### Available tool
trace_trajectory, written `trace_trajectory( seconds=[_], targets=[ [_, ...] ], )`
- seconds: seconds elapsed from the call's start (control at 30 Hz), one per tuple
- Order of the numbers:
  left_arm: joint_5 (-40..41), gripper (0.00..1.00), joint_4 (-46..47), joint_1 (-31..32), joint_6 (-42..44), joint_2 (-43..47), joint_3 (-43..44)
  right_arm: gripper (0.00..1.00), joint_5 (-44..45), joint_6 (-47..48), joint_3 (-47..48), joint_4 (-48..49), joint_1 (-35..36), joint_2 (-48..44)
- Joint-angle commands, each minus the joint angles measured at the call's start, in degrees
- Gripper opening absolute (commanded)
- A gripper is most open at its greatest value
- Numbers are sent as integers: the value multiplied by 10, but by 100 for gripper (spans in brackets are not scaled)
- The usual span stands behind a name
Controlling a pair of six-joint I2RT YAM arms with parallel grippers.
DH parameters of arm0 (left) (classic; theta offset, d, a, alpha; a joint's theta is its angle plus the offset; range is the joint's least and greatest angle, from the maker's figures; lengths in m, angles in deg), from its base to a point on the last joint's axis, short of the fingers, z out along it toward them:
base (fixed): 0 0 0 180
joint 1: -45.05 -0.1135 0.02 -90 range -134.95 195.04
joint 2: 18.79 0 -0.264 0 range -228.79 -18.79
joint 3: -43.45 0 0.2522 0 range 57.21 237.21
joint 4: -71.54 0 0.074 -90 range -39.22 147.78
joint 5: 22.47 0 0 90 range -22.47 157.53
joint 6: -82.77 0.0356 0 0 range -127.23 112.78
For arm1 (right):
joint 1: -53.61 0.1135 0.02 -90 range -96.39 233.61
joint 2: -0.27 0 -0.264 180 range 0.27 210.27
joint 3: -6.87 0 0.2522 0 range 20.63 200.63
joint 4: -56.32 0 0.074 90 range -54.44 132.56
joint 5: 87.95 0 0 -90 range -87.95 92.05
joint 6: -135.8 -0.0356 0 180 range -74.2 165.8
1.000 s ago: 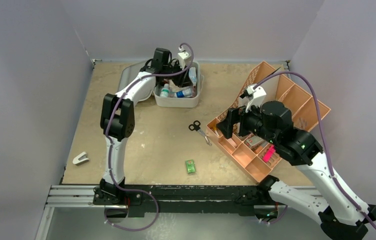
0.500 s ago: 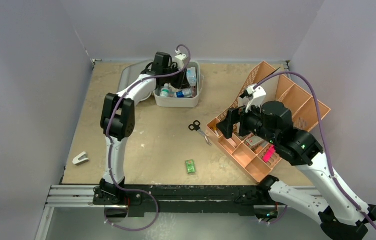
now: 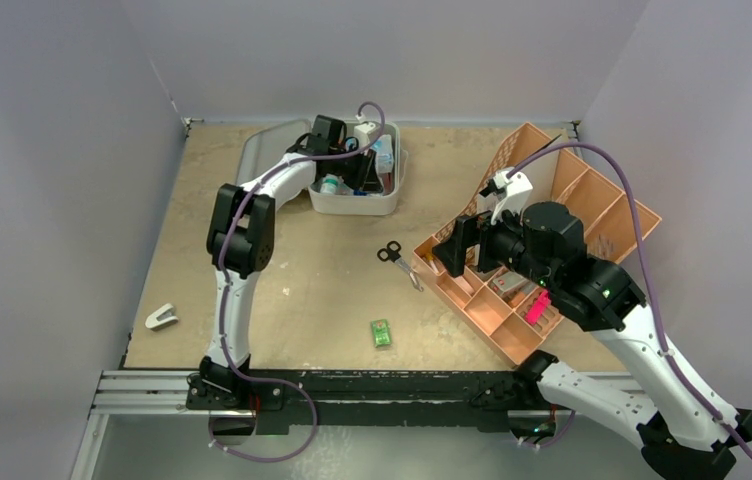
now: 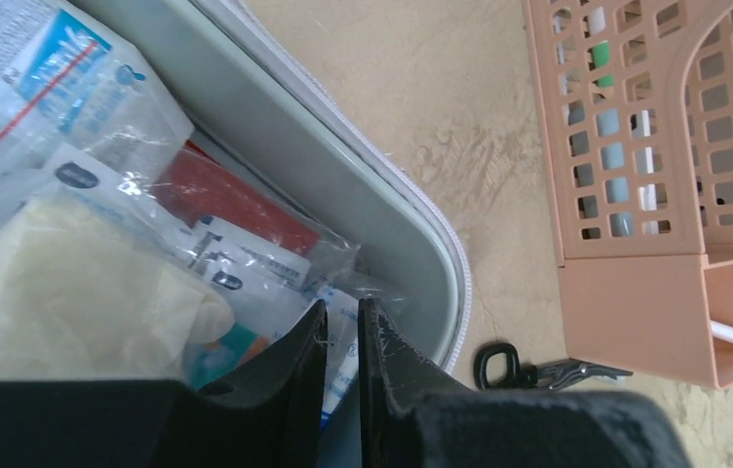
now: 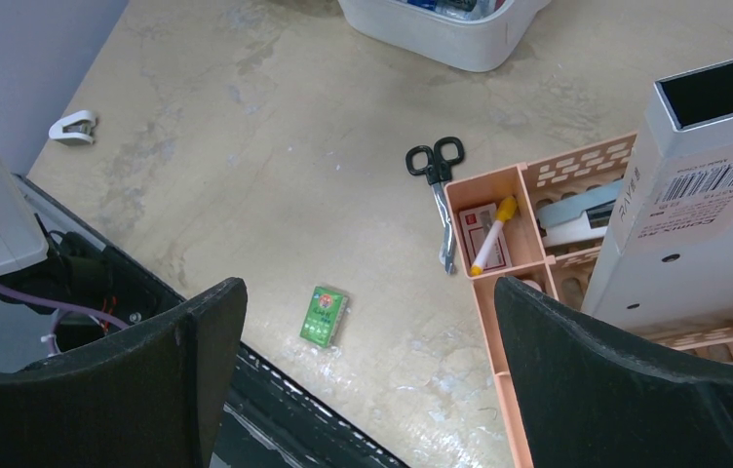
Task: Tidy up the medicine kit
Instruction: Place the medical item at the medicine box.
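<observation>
The medicine kit (image 3: 352, 207) lies open at the back of the table, its grey lid (image 3: 262, 150) flat to the left. In the left wrist view its grey wall (image 4: 343, 166) rings sachets, a red packet (image 4: 236, 200) and a pale glove (image 4: 60, 292). My left gripper (image 3: 367, 170) reaches down into the kit. Its jaws (image 4: 341, 317) stand a thin slit apart, empty above a white blue-printed sachet (image 4: 341, 353). My right gripper (image 5: 367, 292) hangs wide open and empty above the table beside the orange tray (image 3: 572, 200).
Black-handled scissors (image 3: 399, 262) lie against the orange tray's near-left corner (image 5: 499, 322). A small green box (image 3: 381, 333) sits near the front edge and a white clip (image 3: 160, 318) at the left. A white carton (image 5: 704, 195) stands in the tray, with a pink item (image 3: 537, 307).
My left gripper has sunk lower into the kit and shifted a little right, and its jaws have narrowed. The right arm has not moved.
</observation>
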Motion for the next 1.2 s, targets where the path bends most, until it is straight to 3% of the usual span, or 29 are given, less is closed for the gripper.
trace_trajectory(
  seconds=[0.0,0.3,0.63,0.9,1.17],
  targets=[
    [-59,15,0,2,8,-5,-2,99,-2,-4,5,17,3,-1],
    [-52,18,-3,3,-8,25,13,99,-6,-7,-1,23,3,-2],
    [26,37,-49,2,-81,98,41,99,4,-7,-2,20,3,-4],
    [163,52,-136,3,-180,216,-46,99,9,-6,0,3,3,-8],
    [235,68,-220,25,-169,344,-182,99,15,-9,-15,0,3,-39]
  ],
)
